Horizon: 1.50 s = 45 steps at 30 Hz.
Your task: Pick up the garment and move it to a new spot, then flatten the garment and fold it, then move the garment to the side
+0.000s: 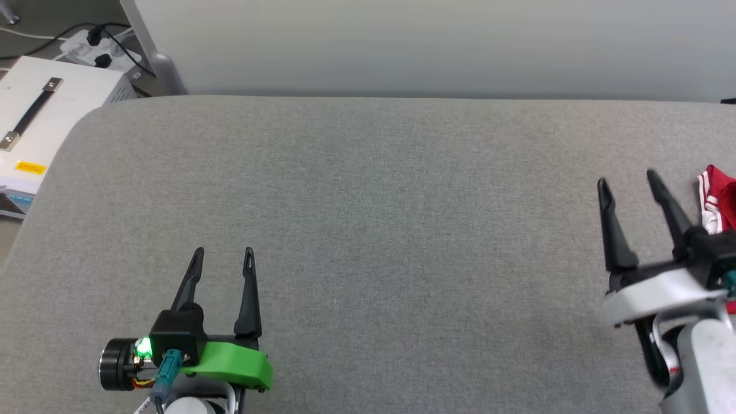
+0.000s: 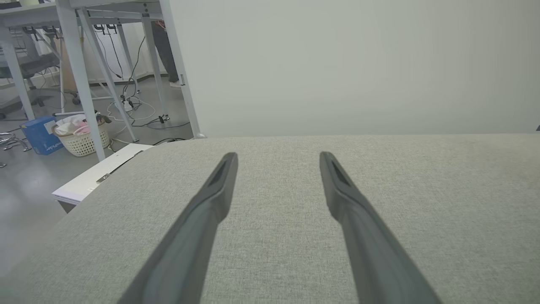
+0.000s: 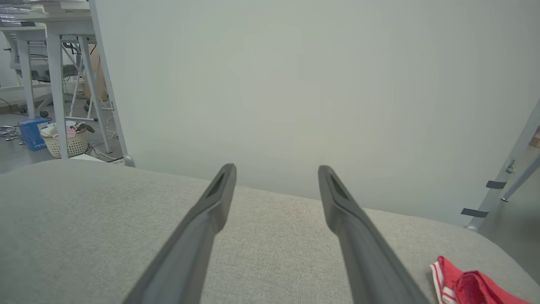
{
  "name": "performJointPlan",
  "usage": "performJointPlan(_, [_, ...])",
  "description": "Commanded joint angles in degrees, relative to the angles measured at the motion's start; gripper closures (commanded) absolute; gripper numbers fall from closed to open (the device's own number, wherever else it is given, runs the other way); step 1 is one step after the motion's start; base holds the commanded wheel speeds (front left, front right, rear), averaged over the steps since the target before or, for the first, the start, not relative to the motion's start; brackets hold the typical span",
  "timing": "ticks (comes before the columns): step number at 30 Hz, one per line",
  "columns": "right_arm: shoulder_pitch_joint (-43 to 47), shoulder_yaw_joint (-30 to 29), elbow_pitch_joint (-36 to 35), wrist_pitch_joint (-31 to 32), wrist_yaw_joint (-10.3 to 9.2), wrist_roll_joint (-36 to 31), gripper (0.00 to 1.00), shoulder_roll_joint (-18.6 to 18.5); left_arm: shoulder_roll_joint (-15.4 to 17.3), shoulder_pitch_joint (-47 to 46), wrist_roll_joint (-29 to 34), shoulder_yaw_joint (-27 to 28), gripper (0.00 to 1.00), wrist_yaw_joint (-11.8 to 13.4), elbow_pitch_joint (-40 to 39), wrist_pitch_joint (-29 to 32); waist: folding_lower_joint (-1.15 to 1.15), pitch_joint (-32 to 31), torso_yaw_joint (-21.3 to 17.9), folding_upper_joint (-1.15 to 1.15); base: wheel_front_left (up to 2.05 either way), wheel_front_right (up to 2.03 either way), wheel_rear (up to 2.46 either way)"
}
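Garment (image 1: 719, 195): red w/ white-striped trim, lying on the grey table (image 1: 368, 201) at the far-right side, cut off by the head view's right edge, so its long axis cannot be determined. L gripper (image 1: 223, 252): near-left, jaws spread wide, nothing between them, well apart from the garment. R gripper (image 1: 627, 179): near-right, jaws likewise spread and empty, fingers pointing toward the far edge; the garment lies just beside it, to its right, not touching the fingertips. R arm is therefore the nearer one by a wide margin. Any reach for the garment would turn on a shift to the right, approx. across the R gripper's own pointing direction. Head view gives both grippers and the side-by-side relation. R wrist view adds detail: the garment (image 3: 468, 289) sits bunched in a low lump close to the table's rounded right-hand corner, striped hem facing left. L wrist view shows bare table ahead of the fingers and a basket (image 2: 82, 137) on the floor beyond. Status: a garment resting at the table's side fits either a pile awaiting pickup or a bundle already set aside; fold quality not readable.
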Motion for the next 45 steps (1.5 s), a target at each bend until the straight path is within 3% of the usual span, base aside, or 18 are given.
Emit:
performJointPlan(1, [1.93, -0.59, -0.64, -0.34, -0.05, -0.39, 0.00, 0.80, -0.16, 1.04, -0.35, 0.15, 0.00, -0.18, 0.31, -0.34, 0.00, -1.02, 0.79, 0.00, 0.00, 0.00, 0.00])
performJointPlan(16, [16.49, -3.92, -5.58, -0.34, -0.05, -1.12, 0.00, 7.62, -0.63, 4.12, -0.73, -0.40, 0.00, -1.02, 1.71, -0.34, 0.00, -4.81, 1.70, 0.00, 0.00, 0.00, 0.00])
performJointPlan(36, [19.99, -2.93, -4.69, -0.35, -0.05, -0.22, 0.00, 8.75, -0.82, 5.32, -0.15, -0.32, 0.00, -1.67, 2.02, -0.34, 0.00, -5.68, 1.31, 0.00, 0.00, 0.00, 0.00])
performJointPlan(37, [19.47, -3.01, -4.90, 0.04, 0.00, -0.30, 1.00, 8.69, -0.47, 4.69, -0.41, -0.36, 1.00, -1.33, 1.81, 0.05, 0.00, -5.70, 1.32, 0.00, 0.00, 0.00, 0.00])
performJointPlan(45, [19.22, -2.95, -5.00, 0.58, 0.00, -0.59, 1.00, 8.69, -0.47, 4.54, -0.29, -0.25, 1.00, -1.32, 1.55, 0.61, 0.00, -5.67, 1.19, 0.00, 0.00, 0.00, 0.00])
